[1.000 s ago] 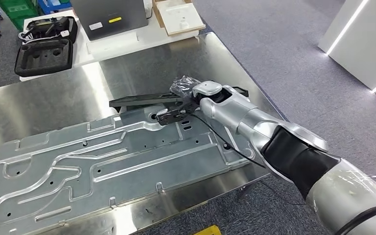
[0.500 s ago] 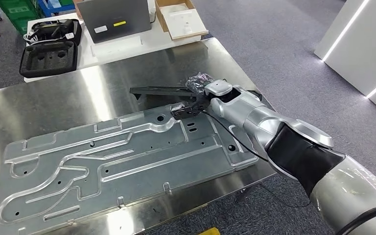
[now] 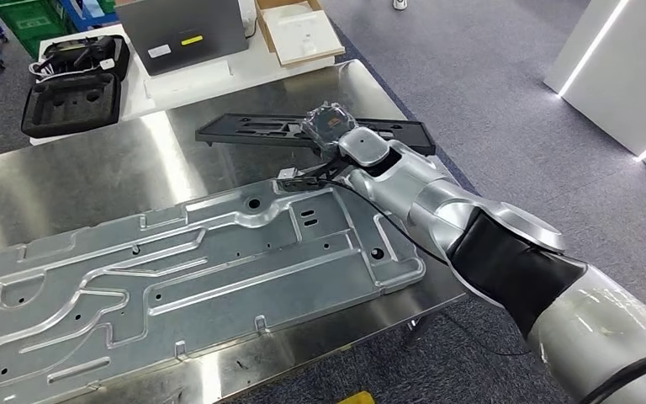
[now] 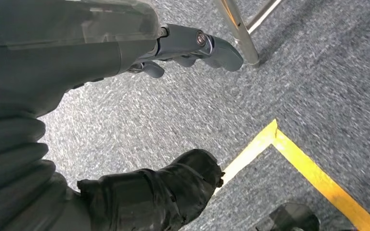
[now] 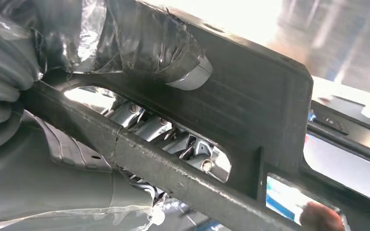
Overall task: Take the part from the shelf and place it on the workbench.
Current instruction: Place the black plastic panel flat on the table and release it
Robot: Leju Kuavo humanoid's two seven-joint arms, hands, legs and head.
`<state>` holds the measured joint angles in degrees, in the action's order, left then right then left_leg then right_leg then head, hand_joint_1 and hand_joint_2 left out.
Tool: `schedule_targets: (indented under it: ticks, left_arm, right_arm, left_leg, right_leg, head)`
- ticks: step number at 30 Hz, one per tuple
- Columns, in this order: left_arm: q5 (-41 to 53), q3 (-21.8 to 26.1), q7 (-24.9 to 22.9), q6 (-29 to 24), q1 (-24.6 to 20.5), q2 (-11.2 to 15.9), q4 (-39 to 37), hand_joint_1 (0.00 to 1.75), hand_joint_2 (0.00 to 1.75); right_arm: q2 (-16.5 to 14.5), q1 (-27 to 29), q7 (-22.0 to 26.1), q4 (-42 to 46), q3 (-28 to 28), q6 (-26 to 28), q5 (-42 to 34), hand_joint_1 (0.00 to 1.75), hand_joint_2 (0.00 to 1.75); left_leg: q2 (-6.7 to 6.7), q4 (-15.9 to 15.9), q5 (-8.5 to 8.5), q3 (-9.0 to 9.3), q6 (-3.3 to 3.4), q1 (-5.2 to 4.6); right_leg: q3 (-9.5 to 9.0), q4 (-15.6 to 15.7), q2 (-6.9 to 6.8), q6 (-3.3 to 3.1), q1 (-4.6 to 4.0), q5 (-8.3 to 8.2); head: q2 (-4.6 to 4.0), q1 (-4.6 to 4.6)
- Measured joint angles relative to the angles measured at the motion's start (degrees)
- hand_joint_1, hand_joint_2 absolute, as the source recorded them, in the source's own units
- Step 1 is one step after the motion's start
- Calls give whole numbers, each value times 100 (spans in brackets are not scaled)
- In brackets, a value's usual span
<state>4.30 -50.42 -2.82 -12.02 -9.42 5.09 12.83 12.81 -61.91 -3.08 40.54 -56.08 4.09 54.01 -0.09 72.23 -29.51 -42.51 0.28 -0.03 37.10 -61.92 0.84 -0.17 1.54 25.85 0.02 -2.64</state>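
The part, a long flat black plastic frame with cut-out openings, is in the upper middle of the head view. It stretches from about the centre-left to the right, over the far side of the steel workbench. The right hand, wrapped in clear plastic film, grips the part near its middle; the silver right arm comes in from the lower right corner. I cannot tell if the part touches the workbench or is held just above it. In front of the part, filling the centre and lower left, lies a large stamped metal panel with ribs and holes. A small black piece with a cable is fixed to the right wrist, above the panel's far edge, just below the hand. In the upper left, behind the workbench, a white table carries an open black foam case, a grey box and a cardboard tray.

In the left wrist view, the left hand hangs over grey carpet, its fingers loosely apart with nothing in them. A yellow floor line runs at the lower right, and a metal table leg stands at the top.

In the right wrist view, the part crosses the frame from upper left to lower right. The film-wrapped thumb presses on its flat face, and the fingers show through an opening, clasped around a bar of the part.
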Motion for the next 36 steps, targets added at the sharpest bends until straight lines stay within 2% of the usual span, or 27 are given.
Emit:
schedule_targets:
  ticks: [2,3,4,6,8,9,11,12,13,14,15,16,18,19,21,23,24,25,27,28,29,30,31,32,34,35,36]
  left_arm:
    - [21,0,-15,0,-21,5,0,0,175]
    - [28,1,-20,1,-33,8,0,0,175]
    - [38,1,-25,2,-44,10,0,0,175]
    - [62,2,-31,12,-51,9,0,0,175]
    - [85,1,-35,22,-53,-1,0,0,175]
    - [94,0,-32,24,-60,-12,0,0,175]
    - [126,0,-17,24,-80,-34,0,0,175]
    - [142,0,-6,24,-86,-42,0,0,175]
    - [158,0,14,21,-87,-48,0,0,175]
    - [170,0,42,13,-87,-55,0,0,175]
    - [182,0,79,2,-87,-66,0,0,175]
    - [193,0,118,-11,-89,-77,0,0,175]
    - [213,0,180,-35,-107,-92,0,0,175]
    - [225,0,202,-45,-120,-93,0,0,175]
    - [252,0,230,-61,-146,-95,0,0,175]
    - [270,0,239,-73,-156,-103,0,0,175]
    - [273,0,241,-76,-160,-109,0,0,175]
    - [276,0,242,-80,-165,-114,0,0,175]
    - [280,0,244,-88,-172,-118,0,0,175]
    - [287,0,251,-94,-172,-120,0,0,175]
    - [297,0,262,-99,-171,-123,0,0,175]
    - [306,-1,276,-101,-171,-126,1,0,175]
    - [309,-1,290,-98,-174,-128,1,0,175]
    - [298,-1,303,-87,-180,-130,1,0,175]
    - [272,-2,327,-59,-192,-134,0,0,175]
    - [263,-2,345,-62,-191,-138,0,0,175]
    - [267,-2,366,-83,-183,-142,1,0,131]
  right_arm:
    - [-102,-40,11,38,0,10,70,175,175]
    - [-147,-68,15,51,0,13,111,175,175]
    - [-185,-89,21,57,0,17,151,175,175]
    - [-261,-106,43,58,0,27,217,175,175]
    - [-321,-112,86,57,0,57,293,175,175]
    - [-338,-126,111,54,0,85,338,175,175]
    - [-371,-156,191,42,0,192,426,175,175]
    - [-387,-161,237,29,0,243,461,175,175]
    - [-403,-157,289,6,0,291,488,175,175]
    - [-413,-151,332,-26,0,321,510,175,175]
    - [-426,-151,367,-65,0,350,531,175,175]
    - [-444,-158,399,-103,0,377,552,175,175]
    - [-503,-189,443,-170,1,432,580,175,175]
    - [-539,-198,461,-196,1,450,584,175,175]
    - [-620,-200,490,-249,1,471,587,175,175]
    - [-678,-201,498,-302,2,472,590,175,175]
    - [-709,-205,498,-323,2,473,590,175,175]
    - [-736,-209,498,-343,2,473,590,175,175]
    - [-782,-208,503,-379,2,475,590,175,175]
    - [-801,-206,518,-401,2,478,592,175,175]
    - [-824,-203,542,-423,2,480,594,131,131]
    - [-853,-202,576,-446,2,482,596,87,87]
    - [-889,-204,614,-468,2,483,598,44,44]
    - [-934,-212,649,-483,2,481,599,0,0]
    - [-1021,-231,716,-507,2,475,599,0,0]
    - [-1070,-236,746,-521,2,466,601,0,0]
    - [-1109,-233,774,-538,2,453,603,0,0]
  left_leg:
    - [-7,-759,279,419,127,-45]
    - [-9,-1052,362,574,180,-76]
    - [-10,-1206,382,651,215,-101]
    - [-11,-1301,413,684,241,-132]
    - [13,-1456,490,758,251,-94]
    - [26,-1541,534,797,258,-72]
    - [38,-1605,570,825,275,-55]
    - [40,-1594,569,821,286,-56]
    - [36,-1575,558,816,291,-55]
    - [27,-1551,542,812,292,-51]
    - [15,-1511,517,806,282,-45]
    - [3,-1458,483,797,262,-37]
    - [-9,-1326,406,742,199,-51]
    - [-9,-1278,383,710,171,-62]
    - [-7,-1245,380,670,130,-75]
    - [-7,-1209,334,634,82,-67]
    - [-8,-1084,240,579,48,-58]
    - [-8,-830,83,470,8,-40]
    - [-8,-111,-265,164,-63,-2]
    - [-7,188,-362,27,-85,17]
    - [-7,305,-355,-29,-97,31]
    - [-7,211,-248,15,-100,43]
    - [-6,-66,-71,149,-96,51]
    - [-6,-476,125,348,-84,55]
    - [-16,-1134,331,683,-47,39]
    - [-22,-1304,355,764,-25,22]
    - [-28,-1344,345,784,-2,5]
  right_leg:
    - [-9,17,0,6,-19,-6]
    - [-10,34,-2,20,-16,-15]
    - [-11,55,-8,40,-5,-29]
    - [-26,122,-15,99,9,-67]
    - [-17,114,-28,144,-4,-33]
    - [34,6,-33,159,-20,50]
    - [307,-588,-43,179,-39,354]
    - [471,-933,-44,190,-40,484]
    - [599,-1196,-47,203,-39,546]
    - [637,-1251,-51,213,-34,497]
    - [560,-1067,-57,220,-28,341]
    - [405,-726,-67,225,-20,142]
    - [98,-97,-77,198,-23,-89]
    - [37,34,-75,171,-30,-103]
    - [48,64,-59,98,-48,-96]
    - [51,89,-58,39,-27,-121]
    - [49,106,-57,11,-9,-137]
    - [46,123,-53,-10,7,-150]
    - [47,135,-45,-27,11,-160]
    - [48,136,-44,-27,11,-160]
    - [49,135,-44,-27,12,-160]
    - [48,135,-43,-27,13,-160]
    - [46,134,-40,-26,15,-160]
    - [43,134,-36,-24,17,-161]
    - [43,156,-21,8,15,-180]
    - [45,179,-14,41,13,-200]
    - [44,213,-9,81,13,-225]
  head:
    - [0,-2]
    - [0,-3]
    - [0,-4]
    - [0,-4]
    - [0,-7]
    - [0,-12]
    - [0,-22]
    - [0,-24]
    - [0,-25]
    - [0,-26]
    - [0,-27]
    - [0,-27]
    - [1,-25]
    - [1,-21]
    - [1,-15]
    - [0,-13]
    - [0,-7]
    - [0,-2]
    - [0,8]
    - [0,8]
    - [0,8]
    - [0,8]
    - [0,8]
    - [0,8]
    - [0,8]
    - [0,7]
    - [0,6]
